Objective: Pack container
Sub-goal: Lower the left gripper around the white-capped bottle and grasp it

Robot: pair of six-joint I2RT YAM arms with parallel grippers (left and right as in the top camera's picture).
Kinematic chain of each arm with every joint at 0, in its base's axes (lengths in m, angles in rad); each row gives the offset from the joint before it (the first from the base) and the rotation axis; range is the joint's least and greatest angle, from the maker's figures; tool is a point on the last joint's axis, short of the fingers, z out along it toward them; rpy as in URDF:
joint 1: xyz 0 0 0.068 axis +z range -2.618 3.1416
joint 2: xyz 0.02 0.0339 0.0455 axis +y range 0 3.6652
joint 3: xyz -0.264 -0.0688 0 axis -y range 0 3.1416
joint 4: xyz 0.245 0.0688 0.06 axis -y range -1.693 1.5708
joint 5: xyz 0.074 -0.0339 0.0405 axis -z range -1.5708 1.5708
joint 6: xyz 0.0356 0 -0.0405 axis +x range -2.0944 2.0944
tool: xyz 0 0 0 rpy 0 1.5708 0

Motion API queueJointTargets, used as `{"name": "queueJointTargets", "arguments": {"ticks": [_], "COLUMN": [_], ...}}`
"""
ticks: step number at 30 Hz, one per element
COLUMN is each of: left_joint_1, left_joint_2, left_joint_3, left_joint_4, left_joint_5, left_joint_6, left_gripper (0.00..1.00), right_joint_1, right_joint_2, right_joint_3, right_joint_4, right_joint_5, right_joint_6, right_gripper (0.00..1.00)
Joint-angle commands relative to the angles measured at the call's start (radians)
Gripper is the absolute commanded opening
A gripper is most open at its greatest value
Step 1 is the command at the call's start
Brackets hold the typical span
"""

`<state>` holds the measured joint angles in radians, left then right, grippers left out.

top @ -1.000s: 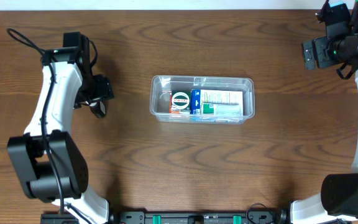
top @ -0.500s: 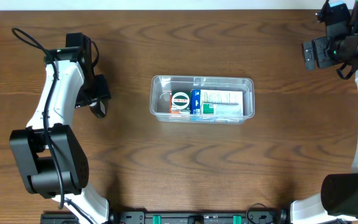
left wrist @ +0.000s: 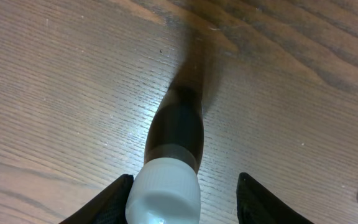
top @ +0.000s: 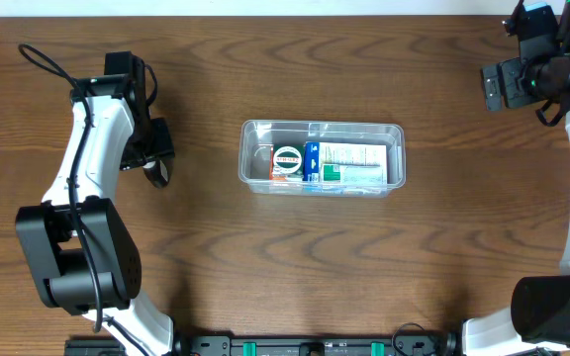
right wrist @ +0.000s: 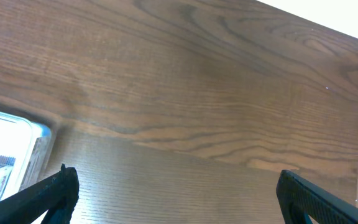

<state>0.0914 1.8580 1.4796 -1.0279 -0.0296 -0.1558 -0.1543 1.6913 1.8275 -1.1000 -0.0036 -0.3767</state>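
The clear plastic container (top: 323, 126) sits mid-table and holds a round-labelled item (top: 287, 161), a blue box (top: 311, 161) and a green-and-white box (top: 354, 166). Its corner shows in the right wrist view (right wrist: 11, 149). My left gripper (top: 156, 166) is open at the left, its jaws (left wrist: 182, 199) straddling the white cap of a small dark bottle (left wrist: 178, 134). The left finger is close to the cap and the right finger stands apart from it. My right gripper (top: 501, 87) is open and empty (right wrist: 179, 199) at the far right, well away from the container.
The wooden table (top: 315, 267) runs out at a pale far edge (right wrist: 328, 25) close behind the right gripper. The left arm's black cable (top: 43, 61) loops near the table's back left.
The left arm shifted slightly a second ago and has held still since. The bottle, the container and the right arm have not moved.
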Motion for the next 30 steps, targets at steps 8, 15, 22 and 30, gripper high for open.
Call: {"name": "queueJointTargets", "arguments": {"ticks": [8,15,22,30], "left_joint_1": [0.004,0.004,0.004,0.004], "left_joint_2": [0.005,0.005,0.005,0.005], "left_joint_3": [-0.006,-0.055,-0.072,-0.071], "left_joint_4": [-0.002,0.052,0.073,0.073], "left_joint_5": [0.004,0.003,0.003,0.004], "left_joint_6": [0.002,0.002,0.002,0.002], "left_gripper": [0.47,0.48,0.47,0.39], "right_joint_1": [-0.003,-0.003,-0.003,-0.003], "right_joint_2": [-0.002,-0.002,-0.002,-0.002], "right_joint_3": [0.000,0.000,0.000,0.000], "right_joint_4": [0.000,0.000,0.000,0.000], "right_joint_5": [-0.001,-0.001,-0.001,-0.001], "right_joint_6": [0.010,0.010,0.010,0.010], "right_gripper": [0.98,0.99,0.99,0.99]}}
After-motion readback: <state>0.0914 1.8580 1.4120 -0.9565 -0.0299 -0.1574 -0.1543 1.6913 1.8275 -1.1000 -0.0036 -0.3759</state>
